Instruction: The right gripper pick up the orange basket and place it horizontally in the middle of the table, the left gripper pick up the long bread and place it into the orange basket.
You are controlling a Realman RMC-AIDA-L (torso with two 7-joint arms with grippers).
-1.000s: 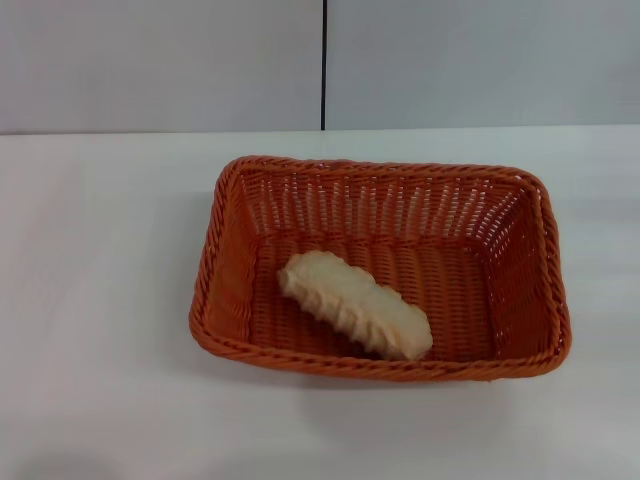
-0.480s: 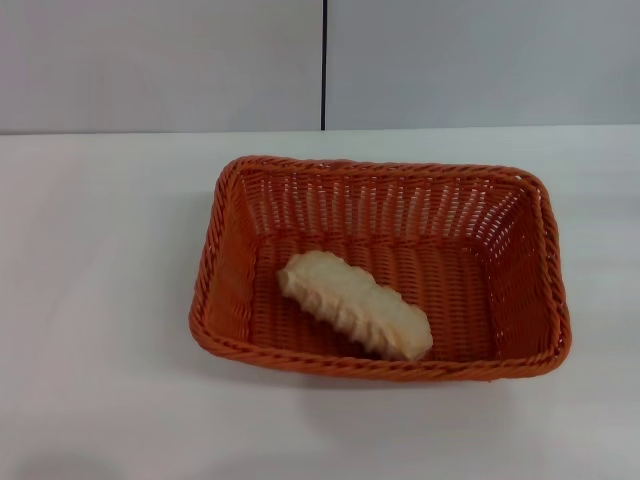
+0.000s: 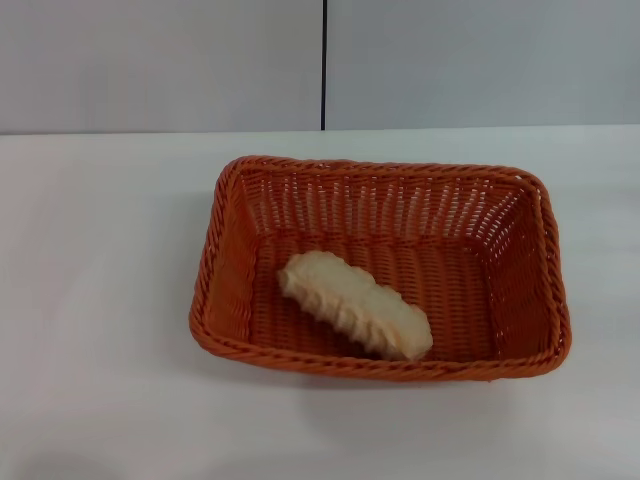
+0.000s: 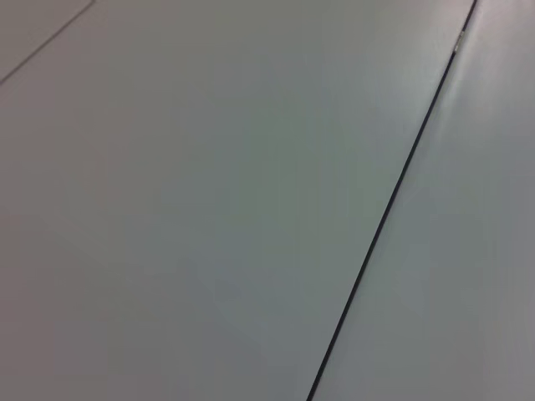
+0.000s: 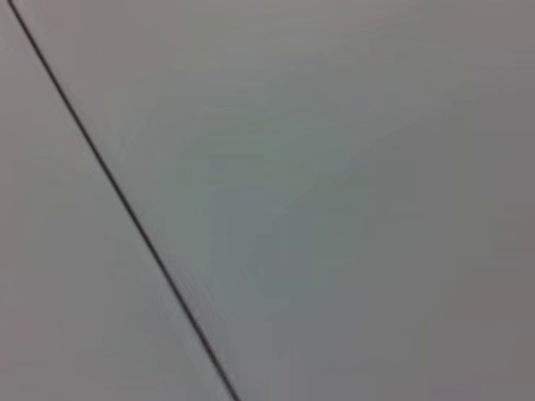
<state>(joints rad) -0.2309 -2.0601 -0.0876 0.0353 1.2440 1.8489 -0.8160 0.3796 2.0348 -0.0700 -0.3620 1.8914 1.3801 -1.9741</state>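
Note:
The orange basket point(image 3: 228, 260) lies lengthwise across the middle of the white table point(image 3: 90, 300) in the head view. Inside it, on the basket floor, rests the long bread point(image 3: 354, 305), pale cream side up, slanting from the near right toward the far left. Neither the left gripper nor the right gripper shows in any view. Both wrist views hold only a plain grey panel with a thin dark seam.
A grey wall point(image 3: 150, 60) with a vertical dark seam point(image 3: 324, 60) rises behind the table's far edge. White tabletop stretches on all sides of the basket.

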